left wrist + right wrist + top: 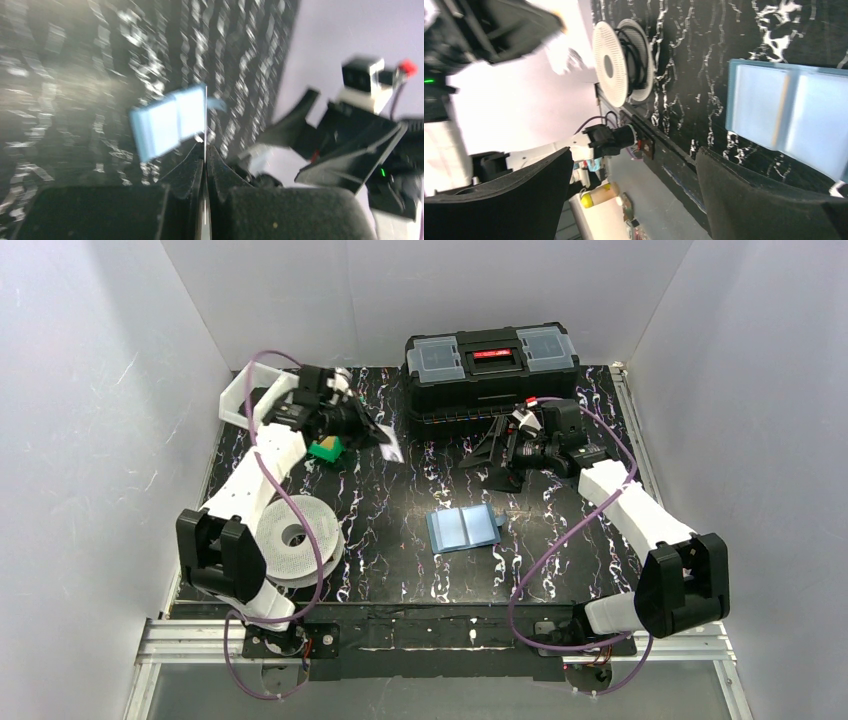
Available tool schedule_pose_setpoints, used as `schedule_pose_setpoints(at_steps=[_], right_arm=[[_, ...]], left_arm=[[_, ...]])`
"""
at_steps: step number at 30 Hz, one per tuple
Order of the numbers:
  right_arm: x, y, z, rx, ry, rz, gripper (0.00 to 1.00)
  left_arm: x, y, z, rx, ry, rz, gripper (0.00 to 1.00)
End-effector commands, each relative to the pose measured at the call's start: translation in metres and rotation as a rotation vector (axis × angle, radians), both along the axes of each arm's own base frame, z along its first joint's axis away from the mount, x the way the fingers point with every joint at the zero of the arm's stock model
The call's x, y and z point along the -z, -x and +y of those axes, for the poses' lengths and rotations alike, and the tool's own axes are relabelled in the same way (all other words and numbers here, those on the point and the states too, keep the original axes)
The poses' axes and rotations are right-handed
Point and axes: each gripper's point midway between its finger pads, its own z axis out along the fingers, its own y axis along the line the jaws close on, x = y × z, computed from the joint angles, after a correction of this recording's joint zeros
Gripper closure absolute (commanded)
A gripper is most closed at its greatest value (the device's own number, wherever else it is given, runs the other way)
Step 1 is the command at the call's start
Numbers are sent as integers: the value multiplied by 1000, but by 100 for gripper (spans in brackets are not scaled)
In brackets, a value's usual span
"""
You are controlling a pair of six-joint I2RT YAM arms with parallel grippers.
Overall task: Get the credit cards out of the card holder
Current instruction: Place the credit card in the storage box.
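Observation:
The blue card holder (pixel 463 528) lies open and flat in the middle of the table, pale blue inside. It also shows in the left wrist view (pixel 167 122) and the right wrist view (pixel 789 115). My left gripper (pixel 383 440) is raised at the back left, shut on a thin card (pixel 392 449). In the left wrist view the card (pixel 205 115) is seen edge-on between the closed jaws of the left gripper (pixel 205 150). My right gripper (pixel 492 466) hangs open and empty behind the holder, its fingers wide apart in the right wrist view (pixel 634 155). No other card shows.
A large black toolbox (pixel 490 365) stands at the back. A green bin (pixel 325 448) sits under the left arm, with a white tray (pixel 238 400) behind it. A white spool (pixel 295 535) lies at the left front and also shows in the right wrist view (pixel 621 60).

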Motion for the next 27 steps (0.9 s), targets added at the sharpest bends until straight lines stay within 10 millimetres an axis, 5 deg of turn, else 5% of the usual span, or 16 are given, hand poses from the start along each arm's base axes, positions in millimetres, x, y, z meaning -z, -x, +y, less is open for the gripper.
schedule_pose_setpoints(at_steps=[1, 6, 15, 21, 26, 27], right_arm=[[-6, 2, -14, 16, 107, -88, 2], [7, 4, -23, 27, 182, -80, 2], [16, 9, -34, 47, 267, -50, 2], [19, 12, -41, 56, 307, -40, 2], [17, 11, -39, 66, 298, -30, 2], [17, 10, -40, 69, 300, -30, 2]], left_arm=[[-1, -17, 105, -194, -410, -40, 100], [-1, -64, 183, -357, -681, -78, 100], [12, -152, 283, -500, -1028, -108, 100], [39, -202, 298, -464, -1132, -141, 100], [52, -219, 299, -435, -1152, -147, 100], [55, -217, 314, -451, -1153, -131, 100]])
